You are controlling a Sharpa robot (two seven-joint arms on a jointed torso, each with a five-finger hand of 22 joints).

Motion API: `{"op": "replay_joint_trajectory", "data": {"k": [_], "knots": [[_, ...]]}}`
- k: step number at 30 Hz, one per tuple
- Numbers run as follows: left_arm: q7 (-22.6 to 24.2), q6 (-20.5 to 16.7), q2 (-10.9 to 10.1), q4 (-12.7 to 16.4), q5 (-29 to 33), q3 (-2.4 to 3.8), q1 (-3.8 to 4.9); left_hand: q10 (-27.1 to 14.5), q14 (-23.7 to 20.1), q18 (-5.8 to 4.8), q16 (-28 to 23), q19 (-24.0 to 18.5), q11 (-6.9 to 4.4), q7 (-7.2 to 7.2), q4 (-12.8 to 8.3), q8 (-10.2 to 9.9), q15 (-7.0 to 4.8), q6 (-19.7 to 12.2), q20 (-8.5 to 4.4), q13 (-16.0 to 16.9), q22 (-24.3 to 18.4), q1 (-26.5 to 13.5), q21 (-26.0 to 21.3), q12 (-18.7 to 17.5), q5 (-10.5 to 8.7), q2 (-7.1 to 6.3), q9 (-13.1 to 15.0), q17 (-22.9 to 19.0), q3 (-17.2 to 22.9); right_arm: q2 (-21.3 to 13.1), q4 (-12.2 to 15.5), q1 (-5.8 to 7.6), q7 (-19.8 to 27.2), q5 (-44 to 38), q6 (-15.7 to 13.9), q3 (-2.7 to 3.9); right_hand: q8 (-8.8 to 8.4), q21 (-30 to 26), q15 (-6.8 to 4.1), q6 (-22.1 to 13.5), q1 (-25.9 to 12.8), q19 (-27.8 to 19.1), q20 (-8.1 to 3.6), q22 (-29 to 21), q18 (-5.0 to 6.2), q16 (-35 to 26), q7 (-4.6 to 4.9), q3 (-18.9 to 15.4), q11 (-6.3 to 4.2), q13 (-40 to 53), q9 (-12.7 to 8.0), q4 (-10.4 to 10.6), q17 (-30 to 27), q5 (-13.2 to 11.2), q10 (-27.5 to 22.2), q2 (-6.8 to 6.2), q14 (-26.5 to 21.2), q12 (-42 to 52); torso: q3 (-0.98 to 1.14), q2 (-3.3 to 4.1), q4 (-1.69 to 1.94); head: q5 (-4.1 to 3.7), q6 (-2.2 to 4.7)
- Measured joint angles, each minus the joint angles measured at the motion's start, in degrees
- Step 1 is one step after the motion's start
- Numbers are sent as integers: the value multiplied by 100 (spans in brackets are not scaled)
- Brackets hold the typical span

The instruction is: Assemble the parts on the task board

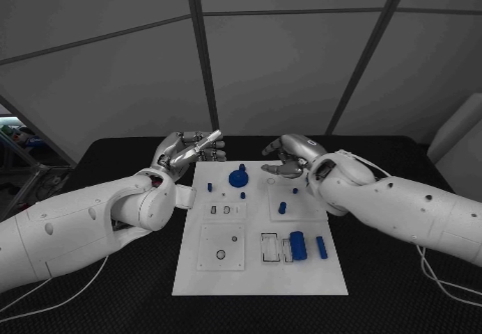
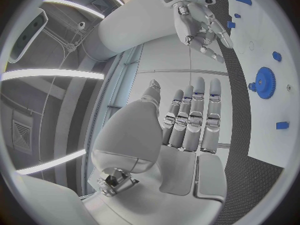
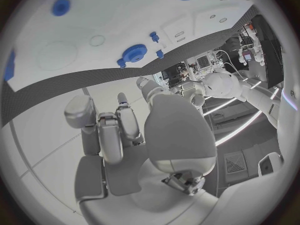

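Black table (image 1: 120,292) under white rectangular task board (image 1: 259,275), centred. Left silver hand (image 1: 189,152) raised off the board's far-left corner, fingers straight and apart, empty. Right silver hand (image 1: 289,154) over the far-right edge, fingers loosely curled, nothing held. Blue cylinder (image 1: 297,245) near-right on board. Blue toothed gear (image 1: 238,178) at far centre, between the hands.

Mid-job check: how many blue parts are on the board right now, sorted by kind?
Blue gear: 1
Large blue cylinders: 2
Small blue pieces: 6
Total: 9
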Motion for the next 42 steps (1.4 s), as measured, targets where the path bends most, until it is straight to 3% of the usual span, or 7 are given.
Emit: {"op": "replay_joint_trajectory", "data": {"k": [4, 9, 13, 19, 31, 37, 42], "knots": [[-7, 12, 14, -31, 0, 0, 0, 0, 0, 0, -18, -12, 0, 0, 0, 0, 0, 0, 12, 0, 0, 0, 0, 0, 0, 0, 0, 0, 0, -558, 82, 19, 252, 392, 168, 100, 38, 0, 0, 143, 205, -21, -21, -26, -1, -27, -21, 57, -34, -36, 15, -136, 0, -44, -34, -10, 0, 0, 5, -18, -29, -13, 9], [-17, 42, 31, -76, 0, -1, -2, 0, -21, 0, -33, -22, 0, 0, -16, 0, 21, 0, 22, 0, -9, 0, 0, 0, 0, 0, 0, 7, -16, -1094, 41, 14, 618, 807, 427, 133, 67, -27, -22, 242, 326, -41, -41, -76, -1, -62, -42, 87, -53, -56, 23, -260, 0, 25, -53, -65, -22, 0, 20, -43, -75, -73, 21], [-23, 66, 55, -108, -1, -1, -3, 0, -21, 0, -63, -41, 0, 0, -16, 0, 21, 0, 41, 5, -14, 0, 0, 0, 0, 0, 0, 14, -16, -1249, -141, 13, 814, 1035, 550, 144, 67, -27, -22, 242, 373, -41, -41, -78, -1, -62, -42, 97, -53, -62, 22, -292, 4, 47, -53, -68, -22, 0, 32, -49, -93, -118, 36], [-34, 99, 89, -151, -1, -2, -21, 0, -21, 0, -63, -62, 0, 0, -16, 0, 21, 0, 19, 7, -14, 23, 0, 0, 0, 22, 0, 14, -16, -1202, -435, 6, 966, 1218, 665, 146, 17, -32, -22, 219, 399, -60, -60, -98, -1, -62, -19, 105, -53, -95, -14, -341, 4, 47, -53, -82, -22, -29, 51, -45, -101, -168, 38], [-47, 141, 126, -198, -1, -4, -48, 0, -21, 1, -63, -83, 0, 0, -17, 0, 21, 0, 41, 6, -14, 23, 0, 0, 0, 22, 0, 19, -17, -856, -820, -59, 1049, 1241, 844, 146, -66, -76, -22, -207, 459, -103, -59, -183, 0, -62, -10, 53, -30, -198, -62, -475, 3, -54, -140, -143, -22, -122, 42, -35, -99, -202, 14], [-56, 152, 133, -202, -1, -4, -51, 0, -21, 2, -63, -83, 0, 0, -32, 0, 21, 0, 40, 6, -18, 23, 0, 0, 0, 22, 0, 20, -32, -727, -882, -136, 1026, 1158, 977, 144, -66, -98, -22, -400, 529, -123, -39, -199, 0, -62, 33, 71, 0, -272, -64, -561, 3, 208, -208, -152, -22, -190, 39, -27, -91, -200, -23], [-61, 156, 128, -203, -1, -4, -51, 0, -21, 2, -63, -83, 0, 0, -31, 0, 21, 0, 40, 6, -18, 23, 0, 0, 0, 22, 0, 19, -32, -697, -891, -190, 992, 1073, 1099, 141, -66, -98, -22, -401, 529, -123, -39, -199, 0, -62, 33, 71, 0, -272, -64, -560, 3, 227, -208, -153, -22, -190, 41, -21, -90, -192, -37]]}}
